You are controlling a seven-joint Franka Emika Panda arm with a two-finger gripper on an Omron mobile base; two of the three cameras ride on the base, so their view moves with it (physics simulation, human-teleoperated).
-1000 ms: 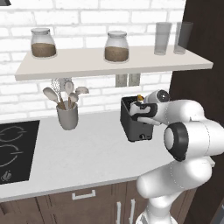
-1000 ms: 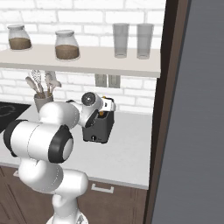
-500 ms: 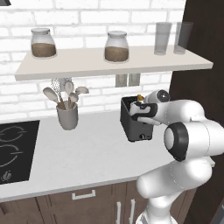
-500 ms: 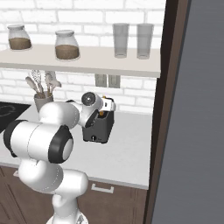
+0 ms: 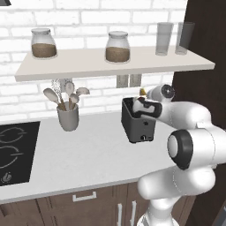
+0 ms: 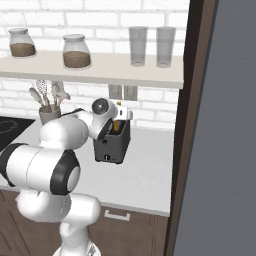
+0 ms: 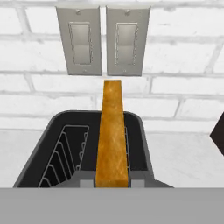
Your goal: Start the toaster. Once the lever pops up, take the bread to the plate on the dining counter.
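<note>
Currently, the jaws are closed firmly on the bread (image 7: 111, 131), one pad against each flat face at its near edge. The slice stands upright, its lower part still inside a slot of the toaster (image 5: 139, 126), next to the slot with the empty wire guides. The toaster sits on the white surface (image 5: 88, 154) against the brick wall, below two wall switches (image 7: 103, 41) and the shelf (image 5: 110, 64).

Compared with one second ago, the arm and slice have risen a little: only the toaster holds the same position. Treat this as a settled grip with the lift already begun. You should draw the slice straight up, clear of the slot walls, before carrying it to the plate.
</note>
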